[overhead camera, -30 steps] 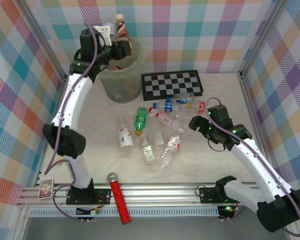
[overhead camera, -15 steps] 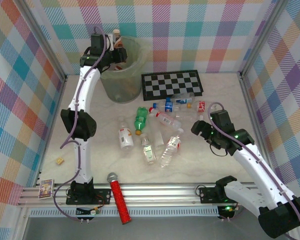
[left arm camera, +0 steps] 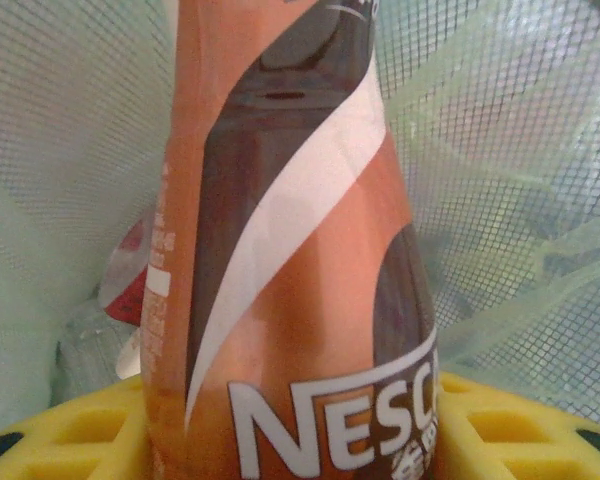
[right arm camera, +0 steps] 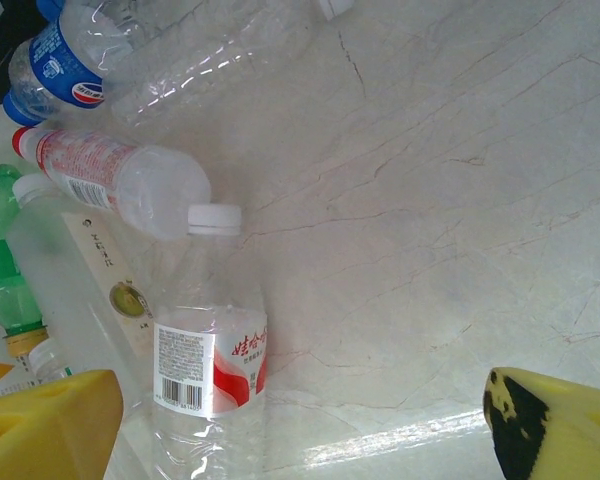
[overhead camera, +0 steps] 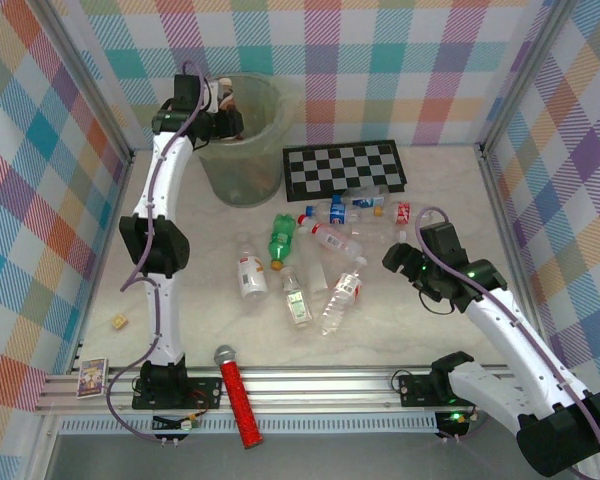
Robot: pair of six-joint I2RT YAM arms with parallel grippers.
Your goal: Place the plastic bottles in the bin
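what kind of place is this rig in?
Likely an enclosed lab robot cell, not a home: plaid cloth walls on aluminium framing, plus a staged table with scattered bottles, a bin and a chequered board.

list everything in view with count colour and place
bin: one, translucent pale green, far left of table
brown bottle: one, brown and orange, held at bin mouth
loose bottles: about nine, mostly clear, one green, mid-table
chequered board: one, black and white, right of bin
microphone: one, red, silver head, near edge
card: one, multicoloured, near-left rail
small block: one, yellowish, left of table
left gripper: one, yellow fingers, shut on brown bottle
right gripper: one, yellow fingers, open, beside loose bottles
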